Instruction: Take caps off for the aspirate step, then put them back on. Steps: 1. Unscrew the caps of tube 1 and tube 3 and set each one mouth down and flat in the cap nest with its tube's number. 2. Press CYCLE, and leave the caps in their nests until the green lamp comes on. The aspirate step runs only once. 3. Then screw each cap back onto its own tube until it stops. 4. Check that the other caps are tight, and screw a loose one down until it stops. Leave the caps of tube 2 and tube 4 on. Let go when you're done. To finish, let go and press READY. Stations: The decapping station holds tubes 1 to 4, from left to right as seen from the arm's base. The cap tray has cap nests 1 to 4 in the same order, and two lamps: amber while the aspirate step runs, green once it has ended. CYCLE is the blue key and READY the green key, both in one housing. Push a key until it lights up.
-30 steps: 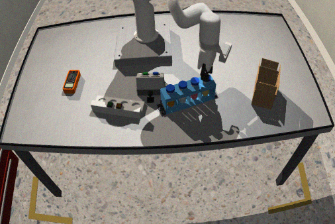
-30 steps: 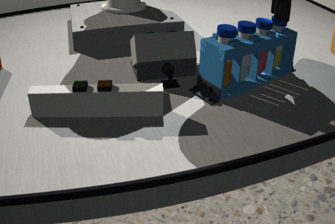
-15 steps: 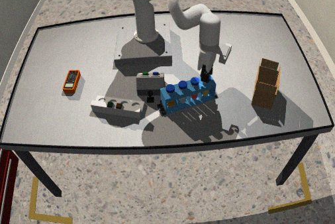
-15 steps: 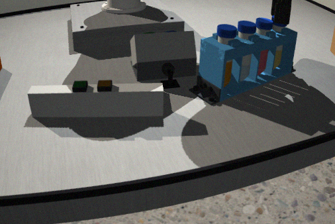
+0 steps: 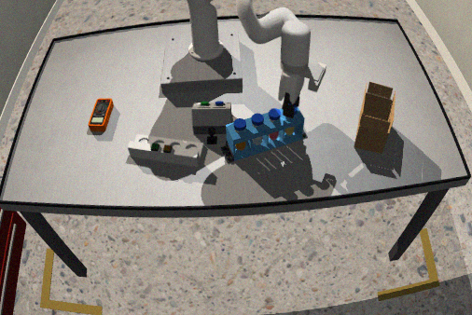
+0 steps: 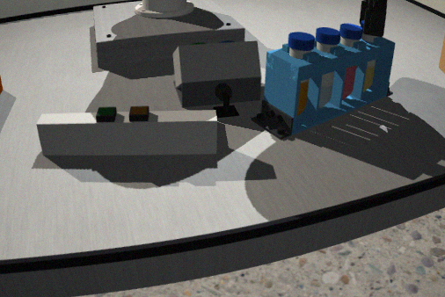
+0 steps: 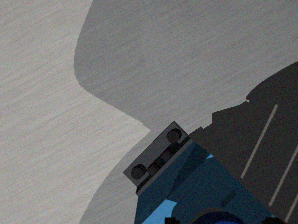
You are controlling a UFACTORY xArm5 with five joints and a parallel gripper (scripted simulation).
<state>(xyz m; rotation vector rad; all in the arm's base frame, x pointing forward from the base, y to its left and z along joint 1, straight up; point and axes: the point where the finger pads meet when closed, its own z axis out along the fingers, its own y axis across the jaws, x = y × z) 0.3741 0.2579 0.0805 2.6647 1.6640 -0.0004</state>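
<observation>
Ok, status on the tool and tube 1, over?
Tool part open, holding nothing, low over tube 1. Other three caps on. Nothing in the way.
</observation>
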